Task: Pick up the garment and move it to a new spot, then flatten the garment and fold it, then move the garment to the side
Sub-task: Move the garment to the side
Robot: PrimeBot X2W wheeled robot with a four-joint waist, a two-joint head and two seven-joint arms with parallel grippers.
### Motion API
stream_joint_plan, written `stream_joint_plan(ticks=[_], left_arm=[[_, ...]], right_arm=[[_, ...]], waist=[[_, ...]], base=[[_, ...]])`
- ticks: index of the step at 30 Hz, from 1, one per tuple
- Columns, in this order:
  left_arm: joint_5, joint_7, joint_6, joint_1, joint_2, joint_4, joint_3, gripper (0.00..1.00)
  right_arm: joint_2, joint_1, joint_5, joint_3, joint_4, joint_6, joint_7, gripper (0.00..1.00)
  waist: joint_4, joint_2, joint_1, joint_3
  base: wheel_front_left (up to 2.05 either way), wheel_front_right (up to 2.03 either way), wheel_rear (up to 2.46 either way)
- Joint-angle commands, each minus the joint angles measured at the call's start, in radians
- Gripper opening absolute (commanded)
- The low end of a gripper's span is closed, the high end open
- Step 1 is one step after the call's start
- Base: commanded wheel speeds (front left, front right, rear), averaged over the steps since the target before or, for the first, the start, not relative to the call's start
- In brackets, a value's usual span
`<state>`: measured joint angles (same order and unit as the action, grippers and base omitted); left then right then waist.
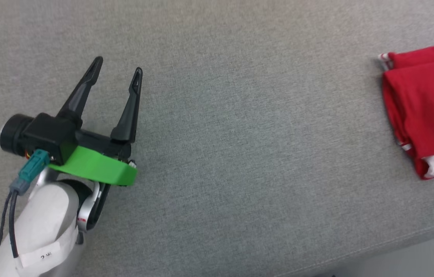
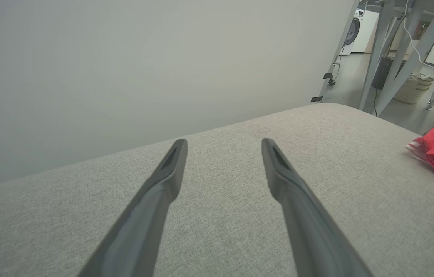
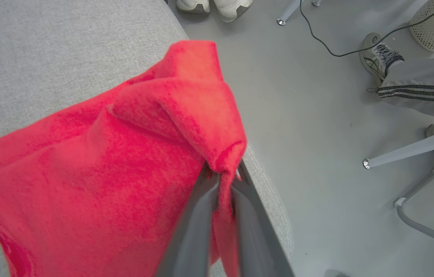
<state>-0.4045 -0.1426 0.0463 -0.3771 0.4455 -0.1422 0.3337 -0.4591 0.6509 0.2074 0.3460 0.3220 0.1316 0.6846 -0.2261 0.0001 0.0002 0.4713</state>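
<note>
The garment (image 1: 424, 111), soft red knit folded into a thick bundle with white striped trim, lies at the right edge of the grey woven surface (image 1: 240, 161). The right end effector (image 3: 224, 175) pinches a bunched red fold between its tapered dark fingers. The left end effector (image 1: 119, 65) is well apart, fingers spread, empty.

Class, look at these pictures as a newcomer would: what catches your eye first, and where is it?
The bright red jersey shirt with white trim lies at the right edge of the grey fabric-covered surface. The right gripper is shut on a bunched corner of it. The left gripper hangs open over bare fabric at lower left.
</note>
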Motion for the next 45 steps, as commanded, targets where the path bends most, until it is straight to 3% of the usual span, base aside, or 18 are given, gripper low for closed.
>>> stream_joint_plan(ticks=[1,12,13,14,21,28,36,42,43,45], left_arm=[[0.013,0.002,-0.01,-0.031,0.013,-0.009,0.0,1.0],[0.038,-0.006,-0.031,-0.122,0.012,-0.008,0.023,1.0],[0.036,-0.009,-0.031,-0.125,0.009,-0.004,0.024,1.0],[0.035,-0.015,-0.031,-0.127,0.006,0.004,0.025,1.0],[0.026,-0.048,-0.026,-0.121,-0.011,0.05,0.028,1.0],[0.007,-0.079,-0.01,-0.08,-0.043,0.121,0.028,1.0],[-0.029,-0.103,0.015,0.027,-0.078,0.204,0.016,1.0],[-0.05,-0.11,0.037,0.096,-0.098,0.256,0.001,1.0],[-0.063,-0.113,0.044,0.125,-0.107,0.279,-0.012,1.0],[-0.069,-0.115,0.049,0.142,-0.115,0.291,-0.018,1.0]], right_arm=[[-0.011,0.029,-0.018,0.02,-0.009,-0.001,-0.012,0.0],[0.025,0.093,-0.124,0.155,0.054,-0.001,-0.049,0.0],[0.03,0.093,-0.13,0.154,0.061,-0.001,-0.056,0.19],[0.037,0.095,-0.128,0.158,0.071,-0.001,-0.069,1.0],[0.027,0.089,-0.186,0.186,0.114,-0.001,-0.159,1.0],[0.012,0.058,-0.247,0.181,0.133,-0.001,-0.405,1.0],[0.038,-0.063,-0.148,0.071,0.172,-0.001,-0.637,1.0],[0.123,-0.197,-0.082,-0.011,0.117,-0.001,-0.758,1.0],[0.189,-0.27,-0.075,-0.041,0.06,-0.001,-0.785,1.0],[0.241,-0.318,-0.075,-0.063,0.013,-0.001,-0.795,1.0]], waist=[[0.012,-0.0001,-0.0002,0.083],[0.046,-0.0001,-0.0002,0.178],[0.049,-0.0001,-0.0002,0.179],[0.054,-0.0001,-0.0002,0.178],[0.088,-0.0001,-0.0002,0.133],[0.121,-0.0001,-0.0002,0.013],[0.154,-0.0001,-0.0002,-0.159],[0.181,-0.0001,-0.0002,-0.251],[0.191,-0.0001,-0.0002,-0.288],[0.201,-0.0001,-0.0002,-0.311]], base=[[0.0,0.0,0.0],[0.0,0.0,0.0],[0.0,0.0,0.0],[0.0,0.0,0.0],[0.0,0.0,0.0],[0.0,0.0,0.0],[0.0,0.0,0.0],[0.0,0.0,0.0],[0.0,0.0,0.0],[0.0,0.0,0.0]])
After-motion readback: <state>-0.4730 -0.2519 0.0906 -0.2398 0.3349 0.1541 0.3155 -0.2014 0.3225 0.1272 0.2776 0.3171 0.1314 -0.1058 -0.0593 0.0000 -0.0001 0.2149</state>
